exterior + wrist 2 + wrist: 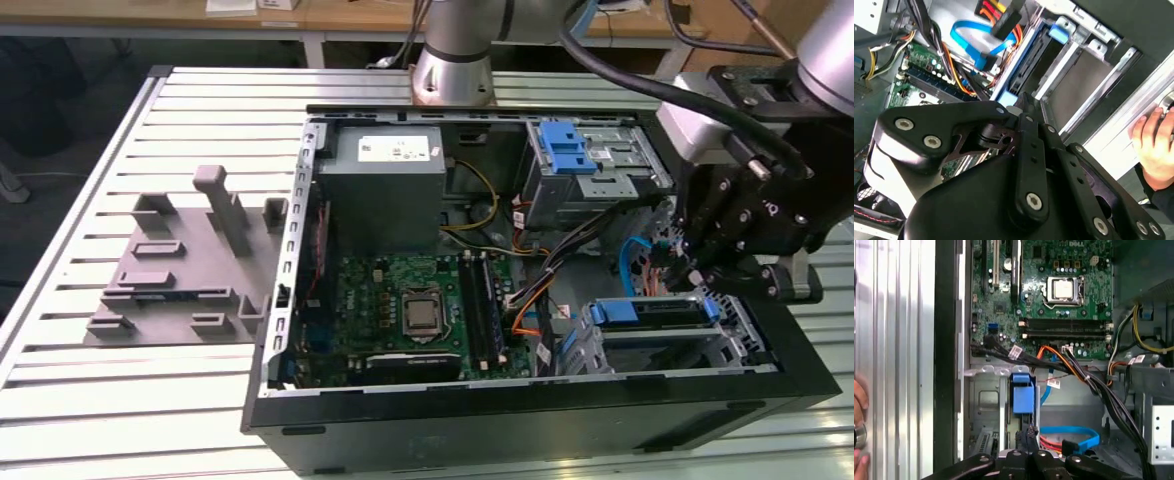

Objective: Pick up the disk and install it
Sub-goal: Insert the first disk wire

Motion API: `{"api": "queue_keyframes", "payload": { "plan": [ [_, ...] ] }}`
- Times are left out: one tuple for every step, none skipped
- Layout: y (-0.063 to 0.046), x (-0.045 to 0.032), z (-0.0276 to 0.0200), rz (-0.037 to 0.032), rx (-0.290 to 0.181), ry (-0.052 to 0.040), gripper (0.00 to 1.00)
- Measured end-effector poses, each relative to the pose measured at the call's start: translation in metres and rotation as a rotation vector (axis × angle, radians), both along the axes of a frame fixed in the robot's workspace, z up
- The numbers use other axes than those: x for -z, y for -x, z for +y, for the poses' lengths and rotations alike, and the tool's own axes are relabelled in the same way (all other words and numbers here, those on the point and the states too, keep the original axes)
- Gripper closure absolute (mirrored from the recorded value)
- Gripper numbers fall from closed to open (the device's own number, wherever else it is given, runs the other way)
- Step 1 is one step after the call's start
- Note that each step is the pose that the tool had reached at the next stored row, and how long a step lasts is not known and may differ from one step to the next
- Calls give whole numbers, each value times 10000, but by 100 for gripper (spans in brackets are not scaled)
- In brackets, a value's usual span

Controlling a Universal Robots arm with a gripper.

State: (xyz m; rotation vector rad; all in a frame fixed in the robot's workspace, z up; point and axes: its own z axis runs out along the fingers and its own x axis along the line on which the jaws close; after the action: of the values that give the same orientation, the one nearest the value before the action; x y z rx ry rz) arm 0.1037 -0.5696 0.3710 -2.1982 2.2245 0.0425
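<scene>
Disk is slotted into the drive cage at the near end of the PC case, on the exterior view's right, w/ its blue bracket up. Gripper hangs just above it, jaws closed together w/ nothing btwn them; can't tell if it touches the bracket. A person's hand rests on the slotted table beside the case.
</scene>
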Motion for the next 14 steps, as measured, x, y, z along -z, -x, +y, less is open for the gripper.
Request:
{"api": "queue_keyframes", "payload": {
  "plan": [
    [-28,1,4,7,0,0,88],
    [-56,2,7,15,0,1,88],
    [-83,3,10,21,1,0,88],
    [-110,5,13,26,0,0,88],
    [-137,6,16,31,0,1,88],
    [-163,8,18,37,0,1,88],
    [-186,9,20,40,-1,1,88],
    [-209,10,22,43,0,1,88],
    [-228,11,24,45,0,0,88],
    [-244,11,27,45,0,0,88],
    [-259,11,29,46,0,1,88],
    [-274,11,32,47,1,1,88],
    [-285,11,34,47,0,1,88],
    [-292,12,38,46,0,-1,88]
  ]
}}
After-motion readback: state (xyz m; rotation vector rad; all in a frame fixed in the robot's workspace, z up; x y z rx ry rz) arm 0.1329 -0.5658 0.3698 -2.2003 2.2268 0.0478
